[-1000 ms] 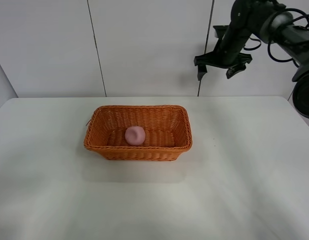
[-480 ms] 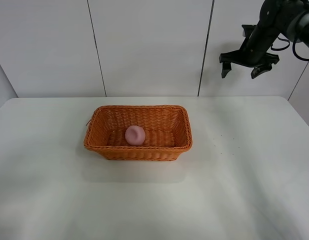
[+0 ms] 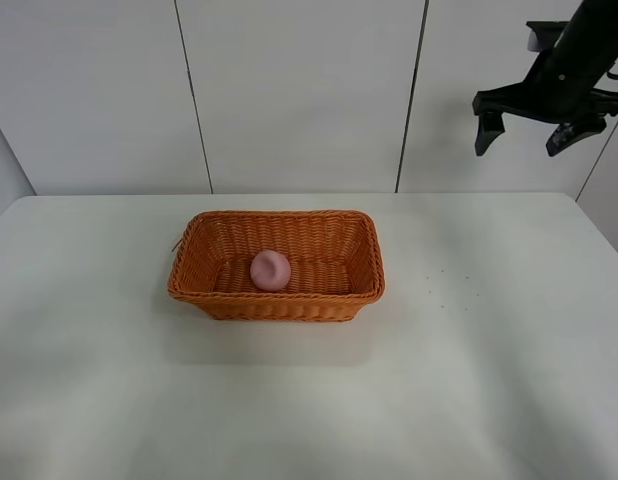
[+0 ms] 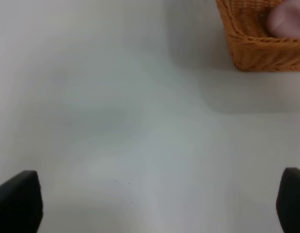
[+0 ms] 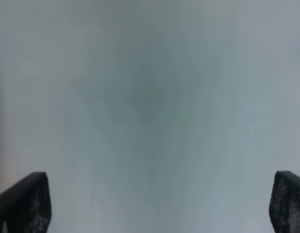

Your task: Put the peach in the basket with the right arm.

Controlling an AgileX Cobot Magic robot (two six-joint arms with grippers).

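The pink peach [image 3: 271, 270] lies inside the orange-brown wicker basket [image 3: 279, 298], left of its middle. The left wrist view also catches a corner of the basket [image 4: 252, 53] with the peach [image 4: 287, 19] in it. My right gripper [image 3: 527, 136] hangs high at the upper right, far from the basket, open and holding nothing. In the right wrist view its fingertips [image 5: 24, 204] stand wide apart over a blurred pale surface. My left gripper [image 4: 155, 201] is open over the bare white table, its fingertips [image 4: 19, 199] spread; it is out of the high view.
The white table [image 3: 489, 380] spreads around the basket on all sides. A white panelled wall [image 3: 289, 90] rises behind it.
My right arm has swung rightward and slightly up, away from the basket, with its gripper still open. The peach and basket have stayed put.
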